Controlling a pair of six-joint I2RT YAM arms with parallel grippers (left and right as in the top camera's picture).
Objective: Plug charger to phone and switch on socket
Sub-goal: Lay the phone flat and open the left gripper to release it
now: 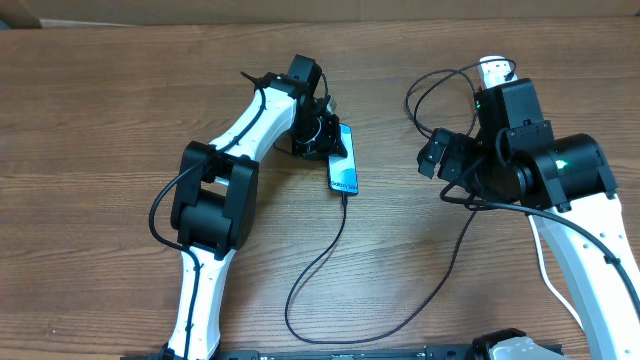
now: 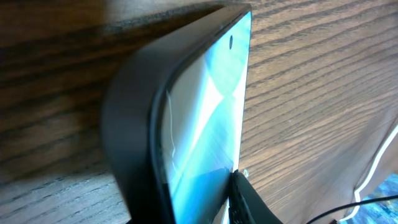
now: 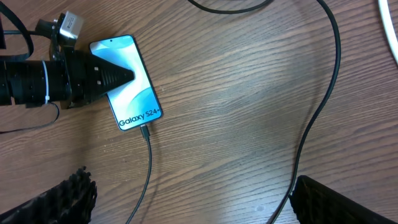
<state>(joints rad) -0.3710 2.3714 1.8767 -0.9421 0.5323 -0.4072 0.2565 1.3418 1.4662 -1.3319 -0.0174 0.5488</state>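
Note:
The phone (image 1: 343,165) lies on the wooden table with its blue-and-white screen up, and "Galaxy S24" reads near its lower end (image 3: 127,87). The charger's black tip (image 3: 144,130) sits in that end, and its thin cable (image 1: 310,275) loops down and off to the right. My left gripper (image 1: 328,135) reaches in from the phone's left. One finger (image 3: 115,74) lies over the screen, and another finger (image 2: 249,202) presses the phone's edge (image 2: 205,124). My right gripper (image 3: 205,205) hangs open above bare table right of the phone. The socket (image 1: 495,70) shows only its white end behind the right arm.
Black cable loops (image 1: 425,95) lie around the right arm's wrist. A white cord (image 3: 390,25) runs along the right edge of the right wrist view and shows again (image 2: 379,168) in the left wrist view. The charger cable (image 3: 149,174) passes below my right fingers on the table.

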